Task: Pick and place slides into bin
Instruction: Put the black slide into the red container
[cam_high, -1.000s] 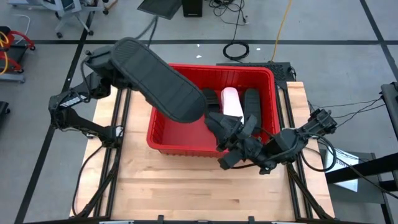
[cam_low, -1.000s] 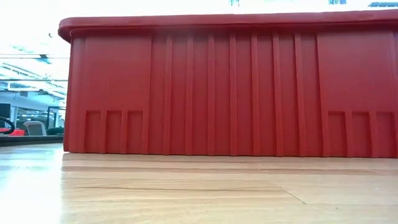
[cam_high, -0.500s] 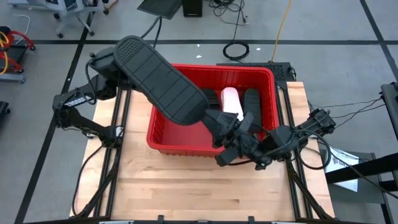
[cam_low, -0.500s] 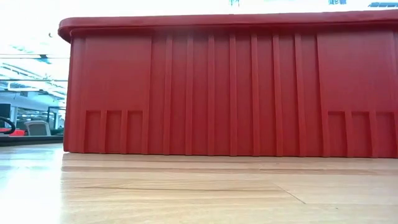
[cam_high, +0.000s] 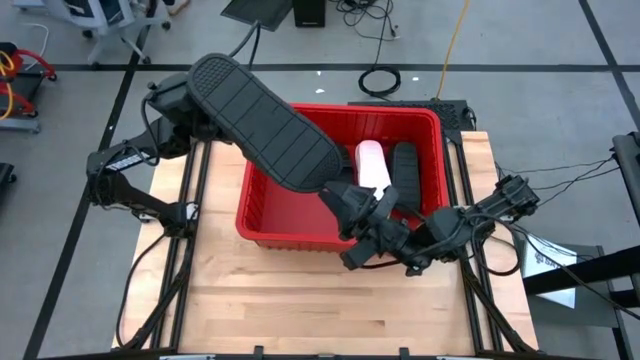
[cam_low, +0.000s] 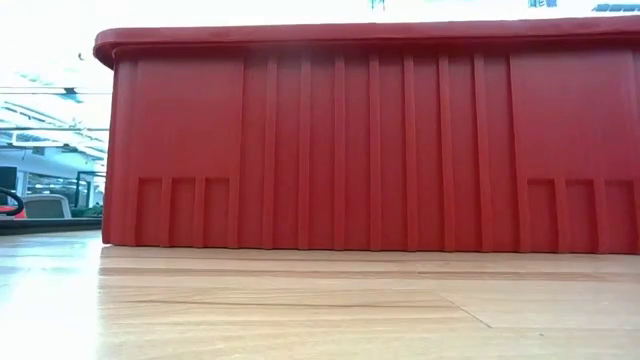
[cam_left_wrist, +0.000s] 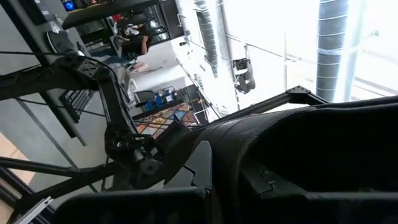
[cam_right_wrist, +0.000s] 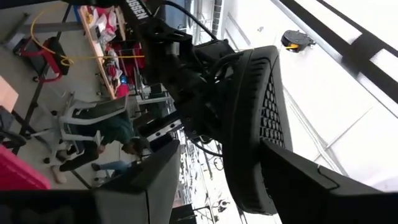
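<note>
The red bin stands on the wooden table; its near wall fills the low view. Inside lie a pale pink slide and a black slide. My left gripper, at the far left, is shut on another black slide, raised above the bin's left half with its ribbed sole up. My right gripper hangs open over the bin's near wall. In the right wrist view that slide's free end shows edge-on between its two fingers; whether they touch it I cannot tell. My left gripper holds the black slide near its middle, but the sole covers the fingers from above, so the part and kind of hold stay hidden. The slide is lifted clear, sole up. It slants from the far left toward the bin's middle.
The bin takes up the far half of the table. Bare wood stretches from its near wall to the near edge. Beyond the table are cables on the floor, and in the wrist views desks, chairs and a seated person.
The raised slide has edged toward the table's right, further over the bin. My right gripper has edged left toward the slide's free end, so the gap between them has narrowed. Neither gripper's opening has changed.
</note>
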